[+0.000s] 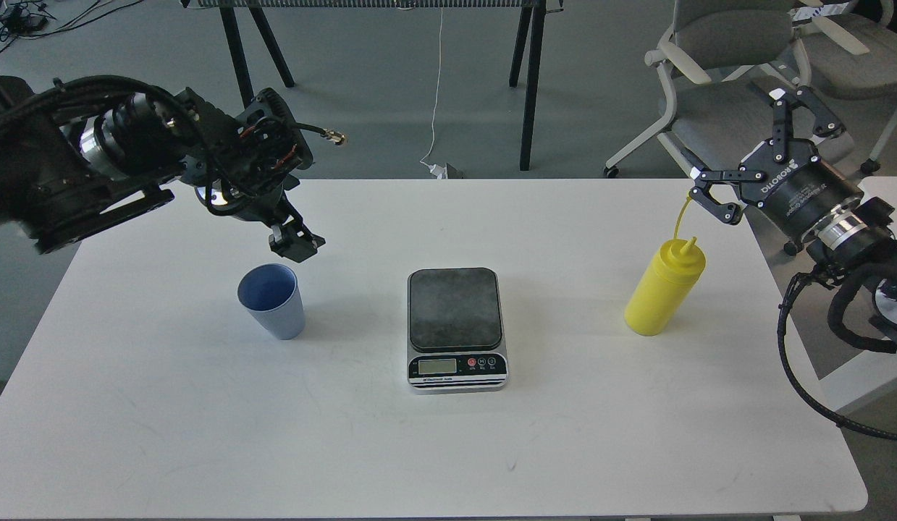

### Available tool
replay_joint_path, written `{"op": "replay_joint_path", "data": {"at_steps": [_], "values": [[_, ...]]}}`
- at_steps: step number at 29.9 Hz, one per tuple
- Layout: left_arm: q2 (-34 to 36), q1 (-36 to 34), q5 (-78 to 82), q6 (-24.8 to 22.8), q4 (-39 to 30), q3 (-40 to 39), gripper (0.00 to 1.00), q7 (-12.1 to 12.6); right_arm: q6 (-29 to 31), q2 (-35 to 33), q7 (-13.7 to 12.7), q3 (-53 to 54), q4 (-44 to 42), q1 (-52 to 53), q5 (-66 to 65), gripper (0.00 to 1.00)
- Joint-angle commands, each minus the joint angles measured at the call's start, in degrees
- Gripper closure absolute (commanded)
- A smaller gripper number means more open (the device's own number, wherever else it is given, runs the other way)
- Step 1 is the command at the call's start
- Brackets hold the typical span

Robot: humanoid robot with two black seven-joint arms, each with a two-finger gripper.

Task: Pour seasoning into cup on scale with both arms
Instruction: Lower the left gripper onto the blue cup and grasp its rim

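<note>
Blue cup [271, 300] empty beside bare scale [456, 329], yellow seasoning [664, 288] upright, right end effector [756, 155] spread wide, left end effector [297, 242] aperture unclear

White lettering reading "ROBOTIQ" stands on the right gripper [754, 154]; the print on the scale [456, 329] is too small to read.

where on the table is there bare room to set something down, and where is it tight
Bare: the whole front strip of the table below the scale, plus the gaps between cup and scale, and scale and yellow bottle. Tight: above the cup under the left gripper, and around the bottle top near the right gripper.
</note>
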Motion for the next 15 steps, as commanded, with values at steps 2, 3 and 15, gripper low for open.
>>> {"op": "replay_joint_path", "data": {"at_steps": [2, 3, 15], "values": [[0.0, 0.3, 0.1, 0.0, 0.4, 3.6, 0.01, 0.0, 0.0, 0.1, 0.0, 0.0, 0.0, -0.2, 0.0, 0.01], [0.0, 0.5, 0.1, 0.0, 1.0, 4.6, 0.01, 0.0, 0.0, 0.1, 0.0, 0.0, 0.0, -0.2, 0.0, 0.01], [-2.1, 3.1, -0.9, 0.0, 9.0, 9.5, 0.07, 0.0, 0.0, 0.1, 0.0, 0.0, 0.1, -1.2, 0.0, 0.01]]}}
